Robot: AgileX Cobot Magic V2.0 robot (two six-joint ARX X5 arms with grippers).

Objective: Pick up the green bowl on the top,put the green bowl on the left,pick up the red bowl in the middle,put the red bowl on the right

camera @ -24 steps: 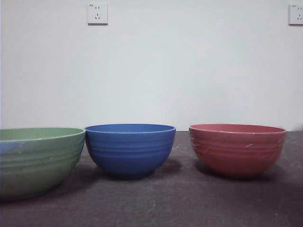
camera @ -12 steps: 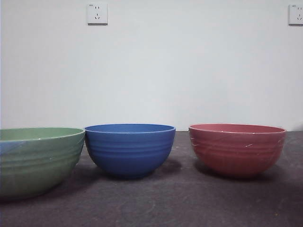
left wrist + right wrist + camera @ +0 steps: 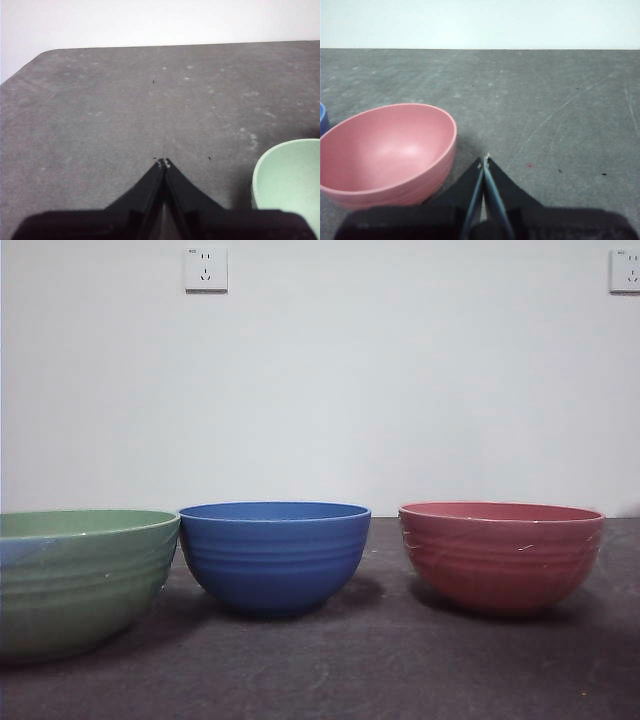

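Observation:
Three ribbed bowls stand apart in a row on the dark table in the front view. The green bowl is at the left, near and large, and the red bowl is at the right. Neither arm shows in the front view. My left gripper is shut and empty above bare table, with the green bowl's rim off to one side. My right gripper is shut too, holding nothing, right beside the red bowl without touching it.
A blue ribbed bowl sits between the other two, and a sliver of it shows past the red bowl in the right wrist view. A white wall with two sockets rises behind the table's far edge.

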